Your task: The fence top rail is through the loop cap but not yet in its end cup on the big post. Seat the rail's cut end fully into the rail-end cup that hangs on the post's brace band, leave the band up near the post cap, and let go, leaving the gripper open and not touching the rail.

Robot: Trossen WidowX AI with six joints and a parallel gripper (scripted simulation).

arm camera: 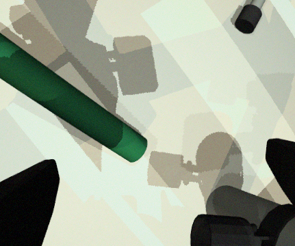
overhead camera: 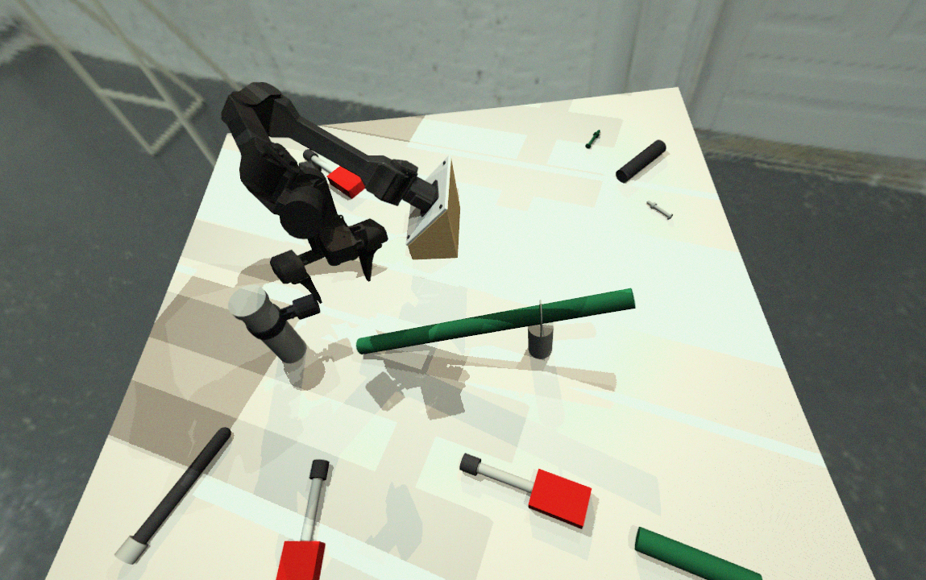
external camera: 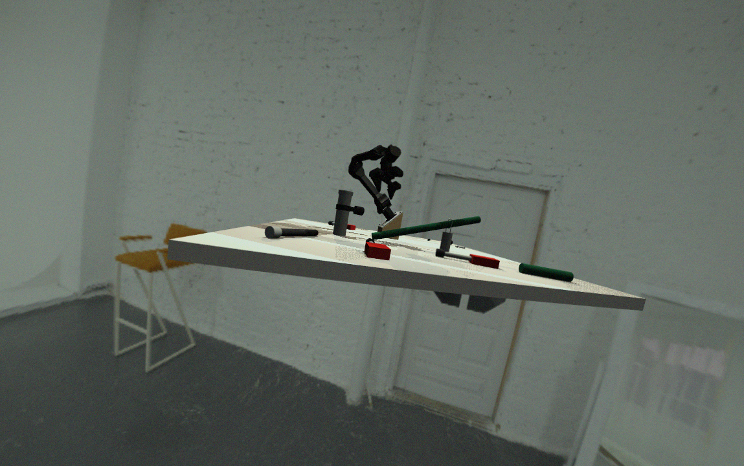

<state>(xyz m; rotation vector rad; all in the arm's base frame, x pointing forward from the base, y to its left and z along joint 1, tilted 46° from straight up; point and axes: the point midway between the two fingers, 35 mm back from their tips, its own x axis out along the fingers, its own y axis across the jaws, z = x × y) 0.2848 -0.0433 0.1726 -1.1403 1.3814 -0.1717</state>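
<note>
The green rail [overhead camera: 451, 330] [external camera: 421, 227] [arm camera: 68, 99] slopes through the loop cap [overhead camera: 540, 331] on the short post. Its left end is low, outside the cup, with a gap between them. The black rail-end cup [overhead camera: 304, 306] [external camera: 358, 210] [arm camera: 219, 230] sticks out from the brace band [overhead camera: 264, 332], high on the big grey post [overhead camera: 289, 346] [external camera: 342, 222], below the post cap [overhead camera: 248, 301]. My gripper [overhead camera: 344, 290] [arm camera: 163, 160] is open and empty, above the table near the cup and the rail's left end. No finger visibly touches the rail. The cup's opening is not clearly visible.
The arm's wedge base [overhead camera: 434, 238] stands behind the rail. Red blocks on rods [overhead camera: 559, 497] [overhead camera: 300, 561], a dark rod [overhead camera: 184, 479] and another green tube [overhead camera: 693, 555] lie in front. A black cylinder [overhead camera: 641, 160] and small bolts lie at the back right.
</note>
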